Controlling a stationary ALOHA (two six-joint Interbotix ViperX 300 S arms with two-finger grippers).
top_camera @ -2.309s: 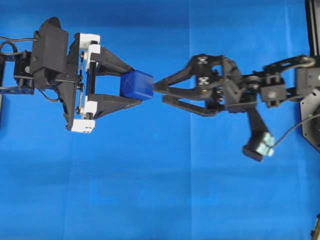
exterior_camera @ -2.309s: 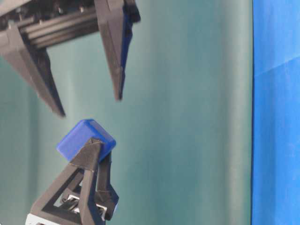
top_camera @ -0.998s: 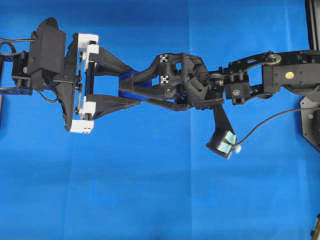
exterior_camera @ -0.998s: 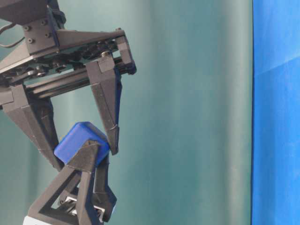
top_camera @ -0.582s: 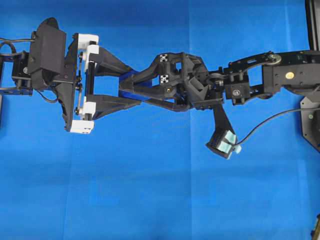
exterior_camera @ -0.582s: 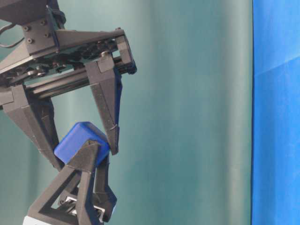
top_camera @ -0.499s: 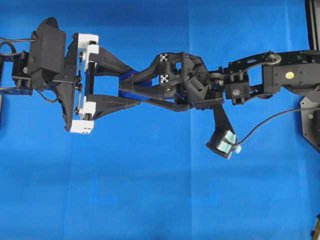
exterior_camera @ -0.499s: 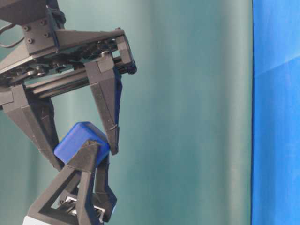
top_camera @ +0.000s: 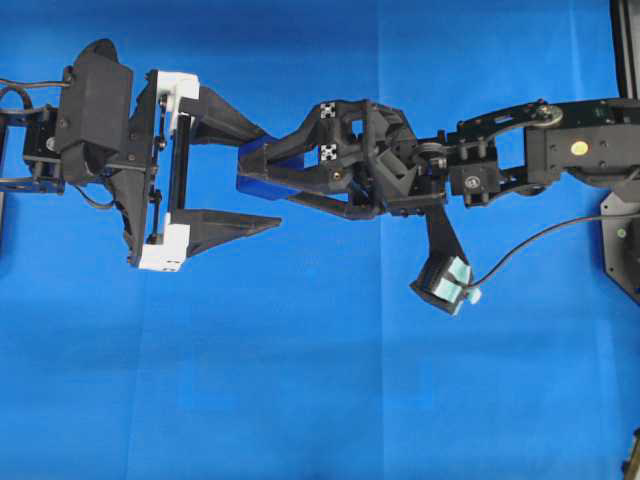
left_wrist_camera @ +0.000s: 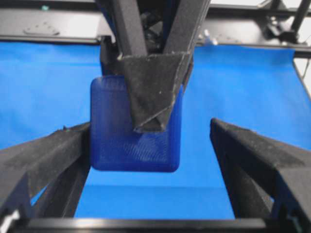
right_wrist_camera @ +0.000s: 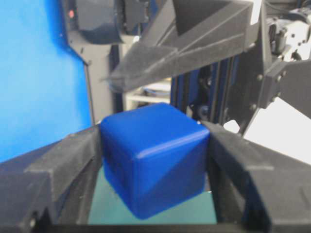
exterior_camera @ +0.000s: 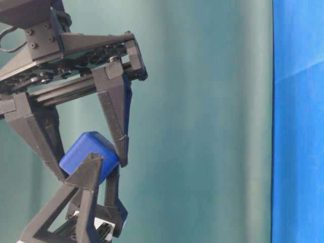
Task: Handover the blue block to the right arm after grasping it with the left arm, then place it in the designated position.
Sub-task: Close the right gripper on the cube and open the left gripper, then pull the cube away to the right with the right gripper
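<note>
Above the blue worktop (top_camera: pixel 320 400), seen from overhead, two arms meet tip to tip in mid-air. At nine o'clock, the left arm (top_camera: pixel 95 150) with white brackets has just spread its fingers (top_camera: pixel 225 225) wide; half a second ago they pressed on the blue block, and now clear cloth shows between the two of them. Its wrist view shows a gap on the right side of the block, while the left finger sits just beside it, possibly still touching.

Toward the centre, the blue block (right_wrist_camera: pixel 153 158) sits off the worktop, clamped between the fingers (right_wrist_camera: pixel 63 160) of the right arm (top_camera: pixel 540 160), which reaches in from three o'clock. In the right wrist view the cube sits askew between both fingers, gripped at its edges.

Judged from this, the handover is essentially complete: the block's weight now rests with the right arm alone. What remains is drawing the two arms apart and carrying the block to its designated place, which no view shows.
</note>
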